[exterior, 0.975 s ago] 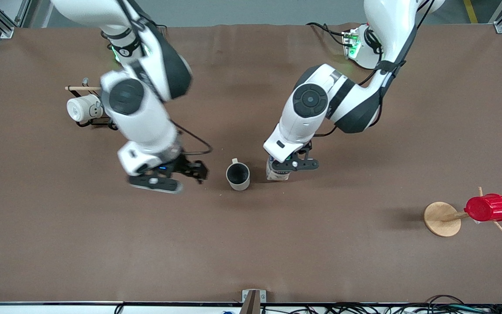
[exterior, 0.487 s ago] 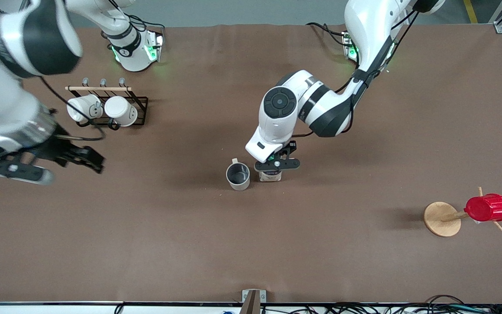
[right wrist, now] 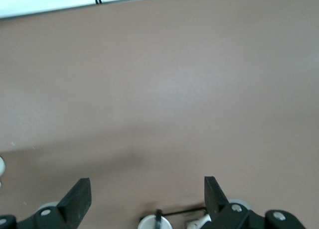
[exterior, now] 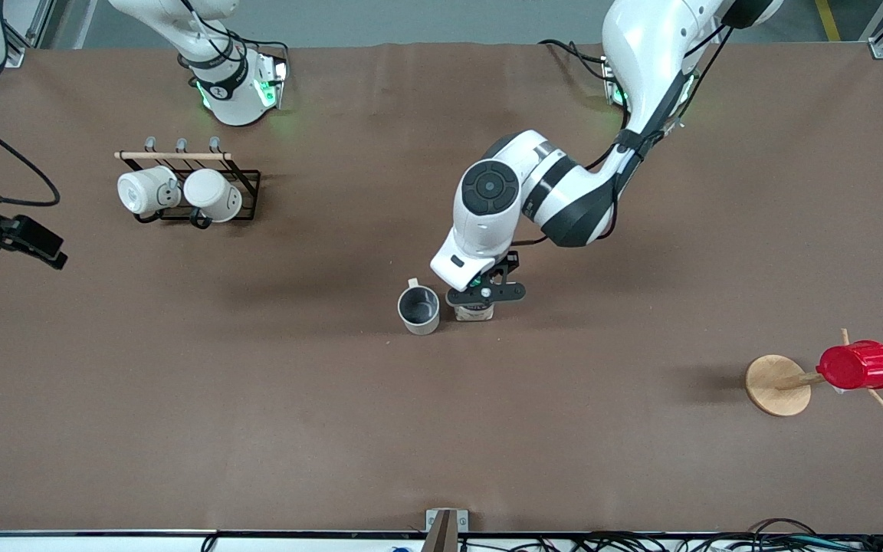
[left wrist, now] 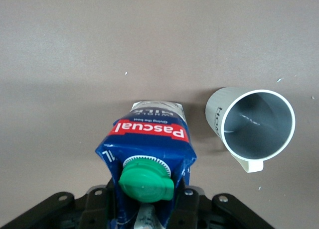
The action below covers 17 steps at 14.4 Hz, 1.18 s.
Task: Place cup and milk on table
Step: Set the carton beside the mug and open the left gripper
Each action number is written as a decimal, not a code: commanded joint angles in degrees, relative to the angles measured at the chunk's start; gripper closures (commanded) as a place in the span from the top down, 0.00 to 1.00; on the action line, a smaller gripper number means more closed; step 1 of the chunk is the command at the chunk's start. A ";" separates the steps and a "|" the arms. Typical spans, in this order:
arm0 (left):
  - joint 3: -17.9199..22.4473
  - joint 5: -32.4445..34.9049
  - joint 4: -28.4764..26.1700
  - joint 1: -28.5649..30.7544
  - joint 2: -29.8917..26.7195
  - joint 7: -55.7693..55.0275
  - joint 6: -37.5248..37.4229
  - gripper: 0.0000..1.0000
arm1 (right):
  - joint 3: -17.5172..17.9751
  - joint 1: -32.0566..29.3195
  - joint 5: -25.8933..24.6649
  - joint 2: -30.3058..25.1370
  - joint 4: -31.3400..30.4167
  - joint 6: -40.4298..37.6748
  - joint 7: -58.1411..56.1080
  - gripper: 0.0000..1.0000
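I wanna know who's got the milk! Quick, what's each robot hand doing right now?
Left gripper: shut on the milk, beside the cup.
Right gripper: open, holding nothing, up over the table's edge.

Matt brown cloth table [exterior: 441, 429], glossy printed milk carton [left wrist: 149, 139], seemingly glazed cup [left wrist: 249, 124]

White mugs [exterior: 181, 193], red cup [exterior: 858, 365]

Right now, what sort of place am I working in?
Probably a robotics lab bench, not a kitchen: brown cloth table, aluminium frame posts at its corners, loose cables along the edge nearest the front camera.
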 commanded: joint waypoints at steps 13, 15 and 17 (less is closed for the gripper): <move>2.45 5.62 1.67 13.71 -19.79 9.40 -23.41 1.00 | 1.55 -0.48 0.54 -4.72 -2.08 -2.36 -6.91 1.00; 2.36 4.14 1.41 18.28 -23.57 14.41 -25.61 1.00 | 1.55 -0.39 0.54 -4.72 -2.07 -2.36 -6.91 1.00; 2.28 0.28 0.97 22.85 -26.65 20.64 -27.02 1.00 | 1.55 -0.30 0.54 -4.72 -2.07 -2.36 -6.82 1.00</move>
